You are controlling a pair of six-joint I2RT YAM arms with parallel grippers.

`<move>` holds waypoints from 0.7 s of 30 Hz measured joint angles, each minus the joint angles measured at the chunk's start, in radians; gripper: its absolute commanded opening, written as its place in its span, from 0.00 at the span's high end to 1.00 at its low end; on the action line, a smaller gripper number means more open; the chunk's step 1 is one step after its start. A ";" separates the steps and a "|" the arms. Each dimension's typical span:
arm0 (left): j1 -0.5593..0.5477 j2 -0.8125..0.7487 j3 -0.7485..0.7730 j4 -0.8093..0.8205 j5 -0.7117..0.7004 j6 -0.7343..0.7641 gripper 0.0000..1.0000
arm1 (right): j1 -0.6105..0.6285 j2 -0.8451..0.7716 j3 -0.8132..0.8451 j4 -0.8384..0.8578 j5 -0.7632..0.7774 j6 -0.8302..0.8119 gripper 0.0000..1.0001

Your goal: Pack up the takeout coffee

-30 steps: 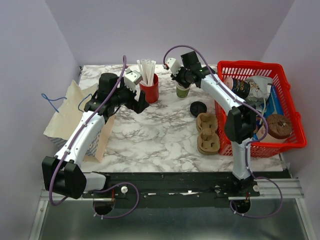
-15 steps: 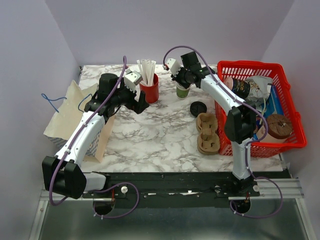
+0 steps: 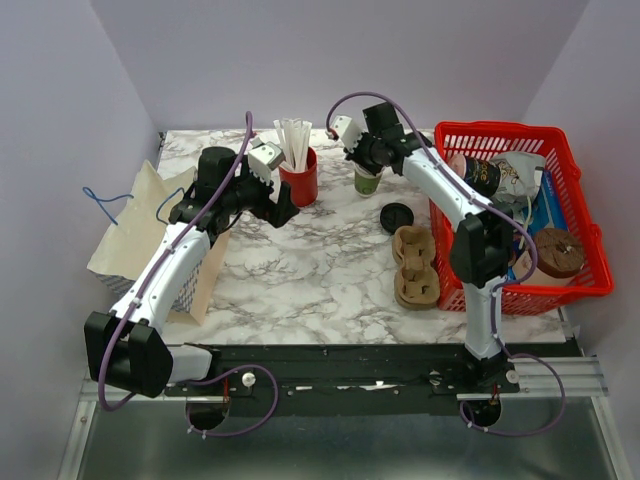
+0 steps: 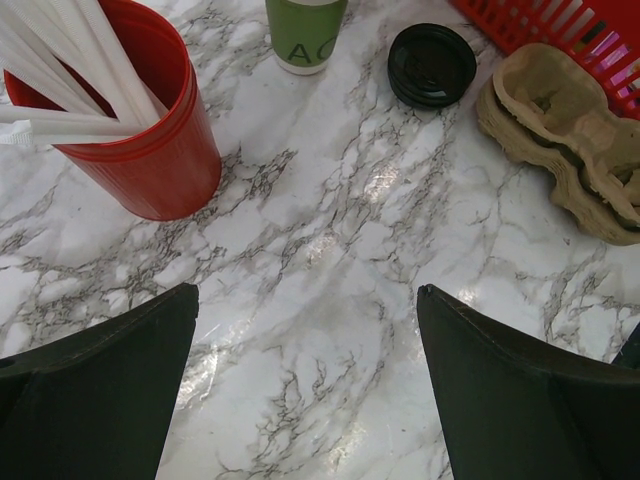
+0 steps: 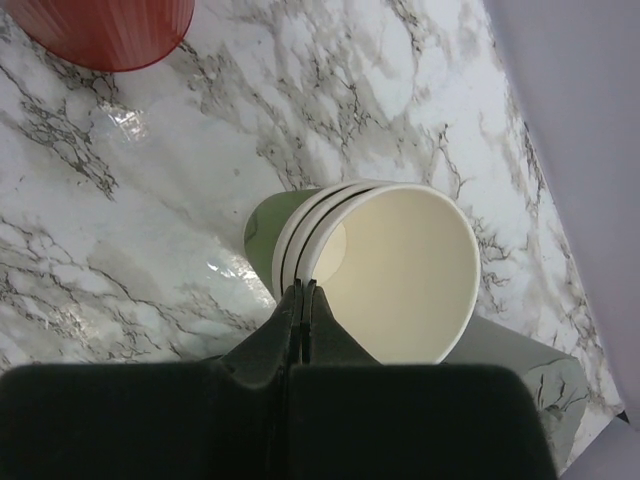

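Top camera, paper cup [image 3: 366,183]: It stands on the counter [image 3: 300,270], at the far side, between the red cup [image 3: 299,185] and the red basket [image 3: 520,215].
Top camera, black lid [image 3: 397,217]: It lies flat on the counter. It is near the paper cup but not touching it. The brown tray [image 3: 415,265] lies just beside it.
Top camera, right claw [image 3: 363,168]: It is right at the top of the paper cup.
Top camera, left claw [image 3: 283,205]: It is just beside the red cup. The red cup holds white straws [image 3: 293,140].
Top camera, paper bag [image 3: 140,230]: It lies at the left edge of the counter.
Left wrist camera, left claw: The two fingers are wide apart with nothing between them. Only bare counter shows below.
Left wrist camera, things ahead: The red cup is on the left. The paper cup with its green band is at the top. The black lid is to the right of it. The brown tray is further right, by the basket.
Right wrist camera, right claw: The two fingers are squeezed almost together. They pinch the rim of the paper cup on its near side.
Right wrist camera, paper cup: It is open on top and cream inside. Three rims show, one inside another. The bottom of the red cup shows in the top left corner.
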 measured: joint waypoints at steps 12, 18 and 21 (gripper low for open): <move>0.000 0.033 0.000 0.068 0.008 -0.131 0.03 | -0.061 -0.026 0.032 -0.025 -0.033 -0.040 0.99; 0.000 0.053 0.000 0.115 0.008 -0.218 0.03 | -0.053 -0.080 0.029 -0.050 -0.078 -0.058 1.00; 0.000 0.069 0.000 0.133 0.009 -0.248 0.03 | -0.043 -0.098 0.051 -0.061 -0.093 -0.053 0.99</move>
